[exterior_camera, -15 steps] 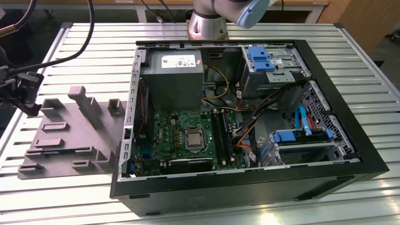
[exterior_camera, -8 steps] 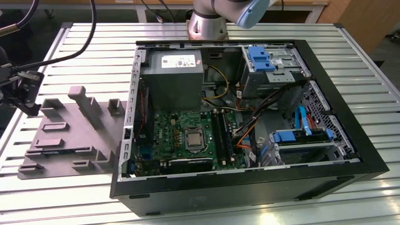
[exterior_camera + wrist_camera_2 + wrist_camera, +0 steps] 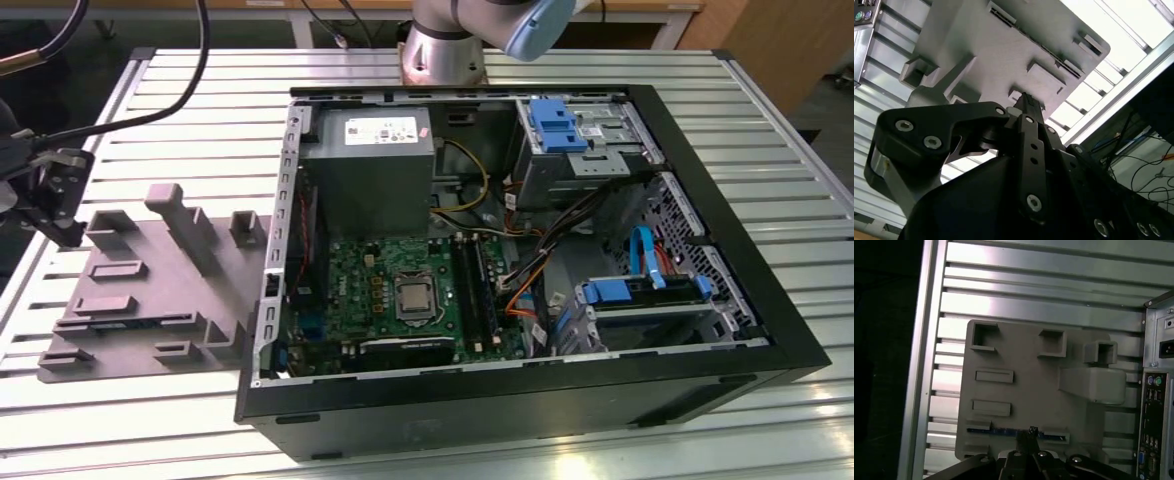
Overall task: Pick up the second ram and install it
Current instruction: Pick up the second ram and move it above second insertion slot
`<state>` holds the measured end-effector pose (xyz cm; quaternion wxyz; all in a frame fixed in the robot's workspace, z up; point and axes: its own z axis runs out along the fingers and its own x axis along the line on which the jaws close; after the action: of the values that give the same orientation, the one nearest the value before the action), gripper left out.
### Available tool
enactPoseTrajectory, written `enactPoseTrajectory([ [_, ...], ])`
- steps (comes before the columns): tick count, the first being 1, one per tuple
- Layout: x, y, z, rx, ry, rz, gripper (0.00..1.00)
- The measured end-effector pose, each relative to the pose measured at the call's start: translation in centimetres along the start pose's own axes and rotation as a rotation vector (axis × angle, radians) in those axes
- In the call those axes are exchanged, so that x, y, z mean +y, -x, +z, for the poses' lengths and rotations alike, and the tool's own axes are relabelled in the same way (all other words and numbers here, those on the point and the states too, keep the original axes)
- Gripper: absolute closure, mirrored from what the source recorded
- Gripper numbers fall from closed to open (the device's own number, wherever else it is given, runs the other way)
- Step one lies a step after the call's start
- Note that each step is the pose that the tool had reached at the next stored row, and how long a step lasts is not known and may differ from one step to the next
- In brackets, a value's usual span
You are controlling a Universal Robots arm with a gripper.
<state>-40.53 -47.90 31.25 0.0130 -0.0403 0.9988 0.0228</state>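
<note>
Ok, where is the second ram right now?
In the first wrist view, the second ram stands on edge in the grey tray, between two raised blocks along one edge, with the gripper close by its middle.

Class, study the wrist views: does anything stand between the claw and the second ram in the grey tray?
Nothing visible does. In the first wrist view the claw is directly over the second ram, lying in the grey tray's slot; the raised blocks stand aside.
</note>
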Motion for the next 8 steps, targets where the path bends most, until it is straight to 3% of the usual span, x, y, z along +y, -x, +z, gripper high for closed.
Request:
enactPoseTrajectory([
  [8,0.00,0.00,0.00,0.0032,0.0021,-0.074,0.89],
])
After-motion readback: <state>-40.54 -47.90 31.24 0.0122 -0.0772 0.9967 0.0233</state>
